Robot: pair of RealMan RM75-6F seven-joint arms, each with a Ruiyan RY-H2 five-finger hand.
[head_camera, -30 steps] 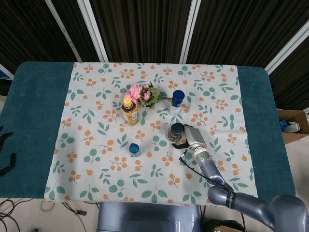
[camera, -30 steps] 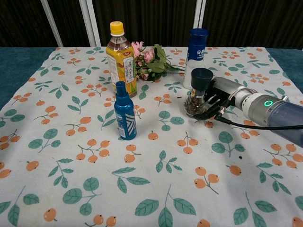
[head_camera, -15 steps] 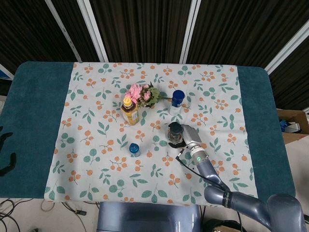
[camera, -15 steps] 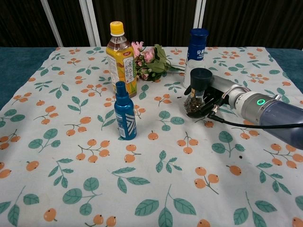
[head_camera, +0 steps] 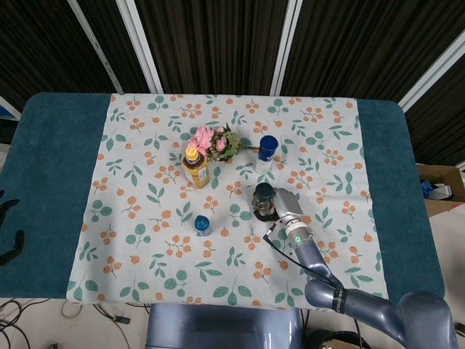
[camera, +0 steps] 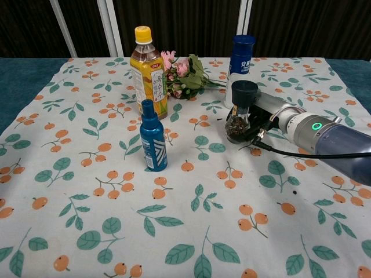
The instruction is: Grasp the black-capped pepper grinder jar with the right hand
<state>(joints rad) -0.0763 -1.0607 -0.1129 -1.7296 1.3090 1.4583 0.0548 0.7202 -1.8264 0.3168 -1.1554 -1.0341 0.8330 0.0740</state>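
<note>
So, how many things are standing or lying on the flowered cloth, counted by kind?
Bottles: 3 (yellow-capped tea bottle, small blue bottle, white bottle with blue cap)
Pepper grinder jar: 1, with the right hand at it
Flower bunch: 1
Total: 5

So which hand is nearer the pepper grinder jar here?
Right. The right hand is against the pepper grinder jar, on its right side in the chest view. The left hand is held up in the air far to the left, nowhere near it.
</note>
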